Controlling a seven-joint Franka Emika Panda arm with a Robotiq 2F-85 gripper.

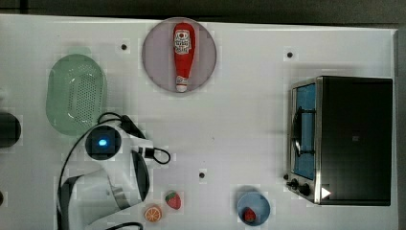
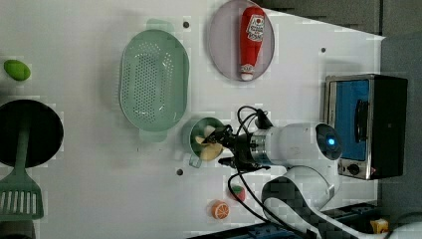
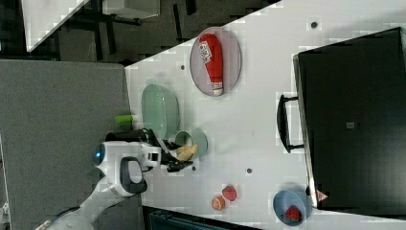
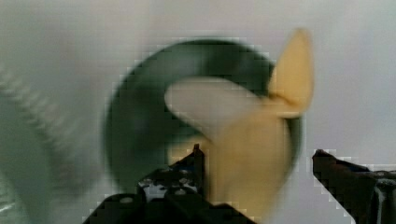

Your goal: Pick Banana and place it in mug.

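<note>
A red ketchup bottle (image 1: 184,55) is laid on a grey round plate (image 1: 155,48). A perforated green basket (image 1: 75,93) is seen on the white table (image 1: 239,120), a toaster oven (image 1: 342,140) at the top view's right, and a strawberry (image 1: 173,199) beside an orange slice (image 1: 153,213)

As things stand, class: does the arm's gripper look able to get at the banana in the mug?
Probably yes. The gripper hangs right over the mug, fingers apart on either side of the banana, which pokes above the rim. Nothing lies between them.
</note>
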